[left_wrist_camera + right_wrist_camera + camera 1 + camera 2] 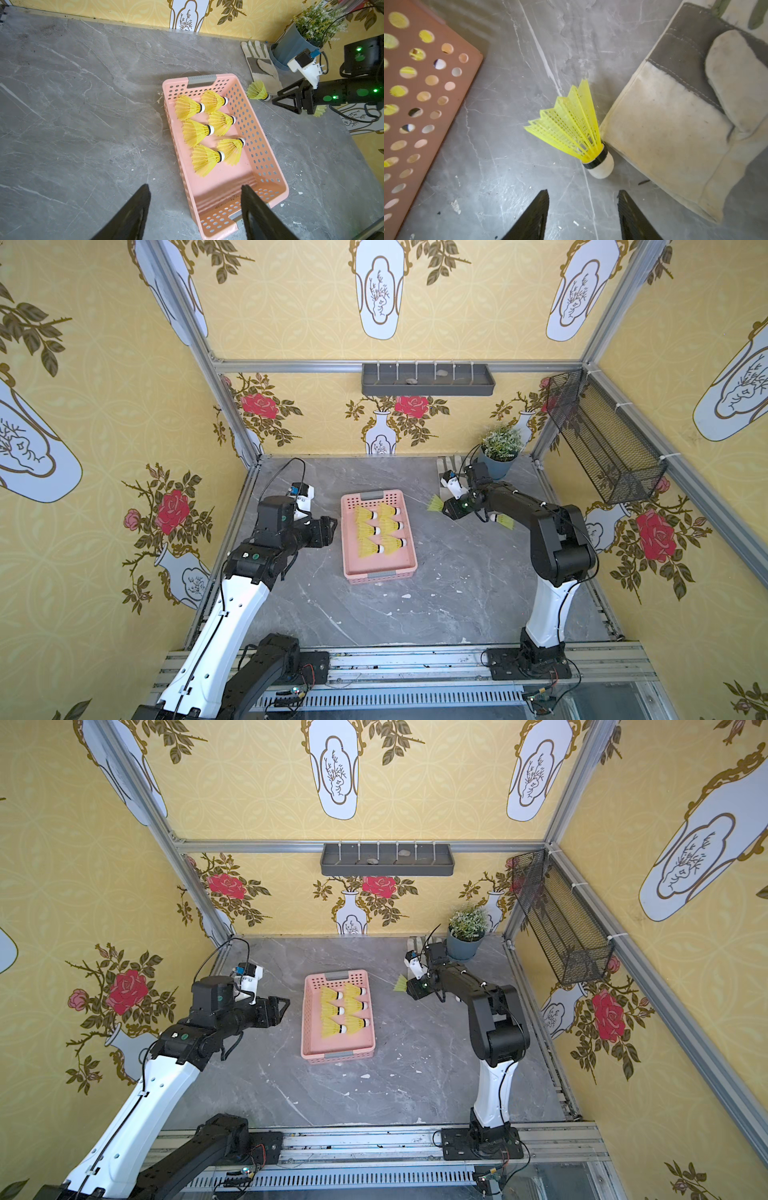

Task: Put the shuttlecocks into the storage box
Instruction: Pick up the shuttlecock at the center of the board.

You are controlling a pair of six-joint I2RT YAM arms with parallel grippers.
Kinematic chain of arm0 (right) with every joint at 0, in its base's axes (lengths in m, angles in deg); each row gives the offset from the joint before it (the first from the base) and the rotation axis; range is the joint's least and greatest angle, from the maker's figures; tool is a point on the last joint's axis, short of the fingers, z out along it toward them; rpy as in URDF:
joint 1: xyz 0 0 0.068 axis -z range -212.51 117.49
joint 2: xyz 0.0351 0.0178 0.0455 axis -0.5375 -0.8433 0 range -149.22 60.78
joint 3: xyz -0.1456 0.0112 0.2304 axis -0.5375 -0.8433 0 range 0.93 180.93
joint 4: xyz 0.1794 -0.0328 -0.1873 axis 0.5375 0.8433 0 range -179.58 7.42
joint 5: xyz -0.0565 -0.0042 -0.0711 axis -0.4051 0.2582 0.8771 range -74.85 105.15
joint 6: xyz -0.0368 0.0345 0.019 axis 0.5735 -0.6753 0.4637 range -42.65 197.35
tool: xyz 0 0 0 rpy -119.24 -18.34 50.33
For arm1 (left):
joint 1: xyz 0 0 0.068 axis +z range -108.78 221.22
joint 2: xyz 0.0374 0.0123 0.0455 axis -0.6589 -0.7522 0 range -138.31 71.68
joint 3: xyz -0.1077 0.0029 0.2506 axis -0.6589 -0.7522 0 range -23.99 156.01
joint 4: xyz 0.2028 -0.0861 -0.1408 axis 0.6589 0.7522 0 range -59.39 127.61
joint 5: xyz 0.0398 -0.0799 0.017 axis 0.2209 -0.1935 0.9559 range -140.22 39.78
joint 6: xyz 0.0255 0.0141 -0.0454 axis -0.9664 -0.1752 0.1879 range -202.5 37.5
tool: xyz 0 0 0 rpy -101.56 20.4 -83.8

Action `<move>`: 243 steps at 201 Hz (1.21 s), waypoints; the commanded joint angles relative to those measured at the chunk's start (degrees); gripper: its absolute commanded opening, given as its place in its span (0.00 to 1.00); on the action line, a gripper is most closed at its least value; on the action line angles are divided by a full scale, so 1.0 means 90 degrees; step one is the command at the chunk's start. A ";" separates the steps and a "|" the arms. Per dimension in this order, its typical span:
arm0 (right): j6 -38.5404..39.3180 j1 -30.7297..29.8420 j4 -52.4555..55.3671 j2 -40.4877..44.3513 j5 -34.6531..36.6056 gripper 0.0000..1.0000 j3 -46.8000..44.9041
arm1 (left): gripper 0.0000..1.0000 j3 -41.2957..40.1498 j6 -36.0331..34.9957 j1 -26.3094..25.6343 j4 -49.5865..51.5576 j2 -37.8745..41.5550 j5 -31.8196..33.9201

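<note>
Grey tabletop (83,104): six shuttlecocks (187,107) in storage box (268,145), two outside.

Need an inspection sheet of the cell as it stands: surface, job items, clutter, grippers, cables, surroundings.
Surface: grey marbled table, scuffed, with white flecks.
Job's things: pink basket holds six shuttlecocks; a seventh shuttlecock lies on the table beside the glove; an eighth shuttlecock lies beneath the right arm.
Clutter: work glove, potted plant.
Grippers: left gripper open, empty, left of the basket; right gripper open, empty, just short of the seventh shuttlecock.
Cables: black wrist cable looped; loose wires at the base rail.
Surroundings: grey wall tray, black mesh basket, yellow floral walls.
</note>
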 commanded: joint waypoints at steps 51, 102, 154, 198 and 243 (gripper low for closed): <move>0.0373 -0.0042 0.0339 -0.0609 -0.0031 0.55 0.0583 | 0.71 -0.0051 -0.0035 0.0116 -0.0094 -0.0042 -0.0191; 0.0570 -0.0108 0.0497 -0.0879 -0.0052 0.47 0.0804 | 0.70 -0.0063 -0.0017 0.0144 -0.0113 -0.0077 -0.0298; 0.0603 -0.0294 0.0444 -0.1016 0.0215 0.44 0.0853 | 0.70 -0.0060 -0.0014 0.0184 -0.0123 -0.0077 -0.0342; 0.0571 -0.0421 0.0432 -0.1193 0.0475 0.39 0.1031 | 0.70 -0.0061 -0.0006 0.0198 -0.0131 -0.0066 -0.0357; 0.0495 -0.0591 0.0085 -0.0902 0.0801 0.22 0.0633 | 0.70 -0.0079 -0.0006 0.0206 -0.0130 -0.0063 -0.0370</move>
